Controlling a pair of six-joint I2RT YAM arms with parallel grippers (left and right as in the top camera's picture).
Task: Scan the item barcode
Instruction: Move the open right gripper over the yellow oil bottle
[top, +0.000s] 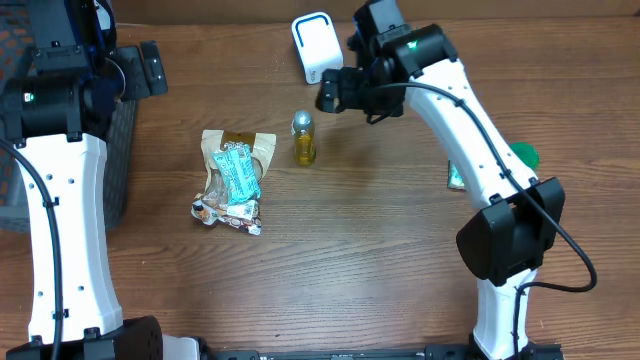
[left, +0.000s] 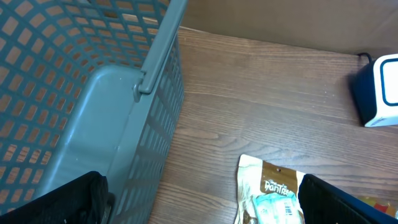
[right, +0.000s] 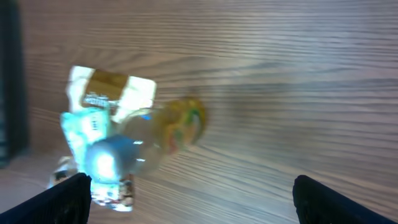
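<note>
A small bottle (top: 303, 138) of yellow liquid with a silver cap stands upright on the wooden table. It looks blurred in the right wrist view, where the bottle (right: 149, 140) is ahead of the jaws and to the left. My right gripper (top: 330, 94) hovers just up and right of it, open and empty (right: 193, 205), between the bottle and the white-and-blue scanner (top: 315, 45). My left gripper (top: 150, 68) is open (left: 202, 205) at the far left beside the basket, holding nothing.
A pile of snack packets (top: 235, 175) lies left of the bottle, and its top packet (left: 267, 193) shows in the left wrist view. A grey mesh basket (left: 93, 93) stands at the left edge. A green object (top: 524, 155) and a small packet (top: 455, 177) lie by the right arm.
</note>
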